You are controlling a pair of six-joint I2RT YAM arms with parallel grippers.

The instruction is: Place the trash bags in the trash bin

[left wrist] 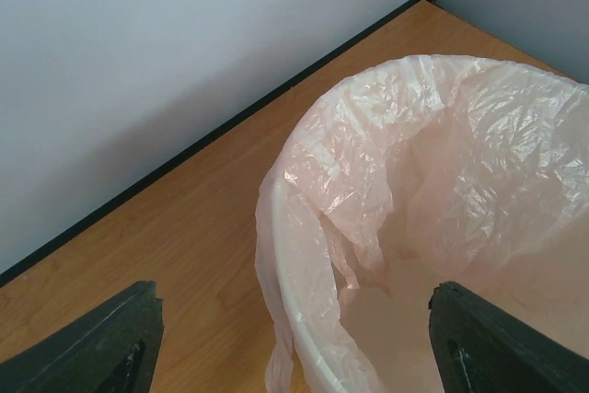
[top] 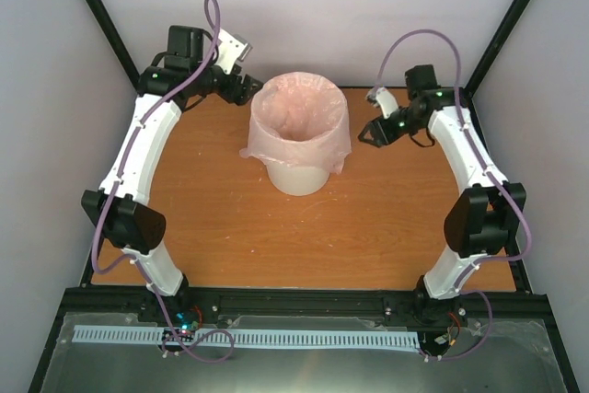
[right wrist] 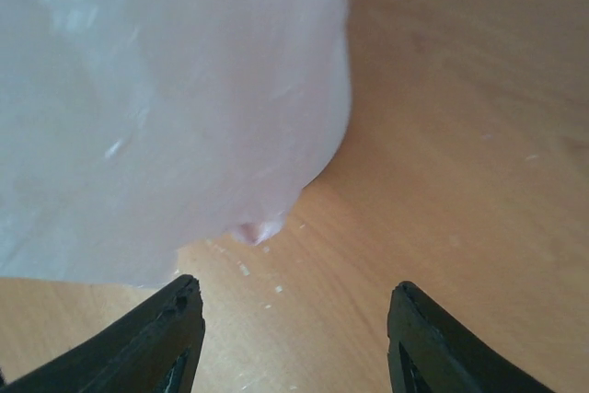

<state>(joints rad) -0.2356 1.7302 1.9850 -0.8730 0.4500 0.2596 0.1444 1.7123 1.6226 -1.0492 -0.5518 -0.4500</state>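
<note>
Top external: arms flank trash bin; left fingers, right fingers spread, empty.

You will see an orange-brown wood-grain tabletop enclosed by plain pale walls, with black frame posts at the rear corners. Along its near edge runs a black rail, and nearer to you a white slotted cable duct lies on a grey metal sheet. Small white specks dot the wood.

trash bin 1 | trash bag 1 | arms 2 | table 1
</note>
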